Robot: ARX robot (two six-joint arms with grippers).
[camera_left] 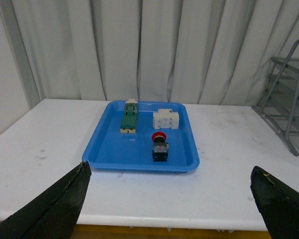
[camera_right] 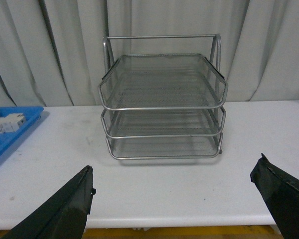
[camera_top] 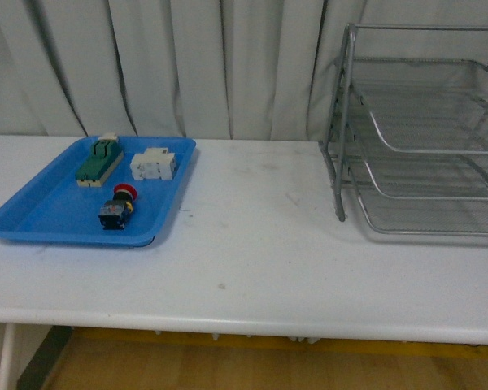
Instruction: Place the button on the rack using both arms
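**Nothing moved yet: button in the tray, both tools wide open**

We judge the task to be at its very start. The white bench (camera_top: 252, 268) carries everything. On its right side stands the rack (camera_top: 423, 138), a three-tier wire letter tray, and in the right wrist view we see no button on any of its tiers. Well apart from it, on the left side of the bench, lies the blue tray (camera_top: 49, 215). Inside that tray are a green and cream block (camera_top: 98, 161) and some white blocks (camera_top: 153, 164) along the far side. The button (camera_top: 118, 207) is nearer to us, lying on its side on the tray floor with its red cap towards the blocks and touching neither of them.

So the whole job is left: picking up the button, carrying it across the bench and setting it on the rack.

Neither arm shows in the front view. The left tool (camera_left: 169, 169) is spread wide, its two dark fingers at the edges of its wrist view, holding and touching nothing and facing the tray from short of it. The right tool (camera_right: 174, 167) is spread just as wide, empty too, and faces the rack from a distance.
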